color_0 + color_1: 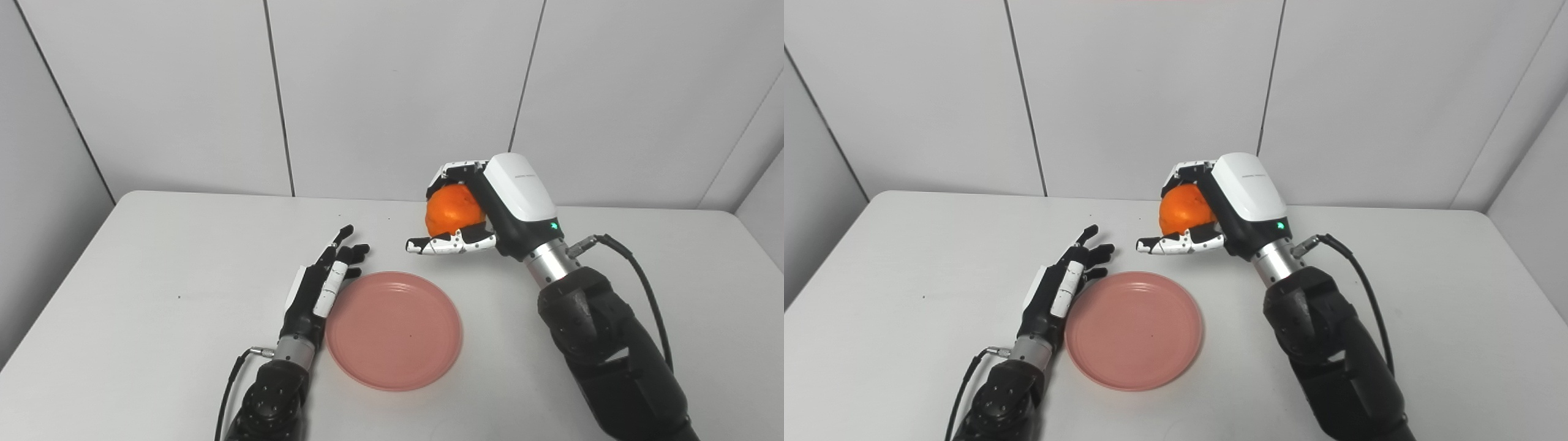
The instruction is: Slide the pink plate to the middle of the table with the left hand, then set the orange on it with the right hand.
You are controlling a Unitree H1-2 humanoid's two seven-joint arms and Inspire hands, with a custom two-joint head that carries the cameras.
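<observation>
- Left eye view shows the pink plate [394,331] lying flat near the middle of the table [153,257], so the sliding step looks done, as far as I can judge.
- The orange [452,211] is off the table, clamped in the right hand [474,205], fingers curled over it and thumb beneath.
- It hangs beyond the plate's far right rim, not yet above the dish; carrying it nearer and to the left, lowering and letting go remain.
- The left hand [321,285] lies low just beside the plate's left rim, fingers spread and pointing away, holding nothing.
- The right forearm rises steeply from the near right, palm turned left.
</observation>
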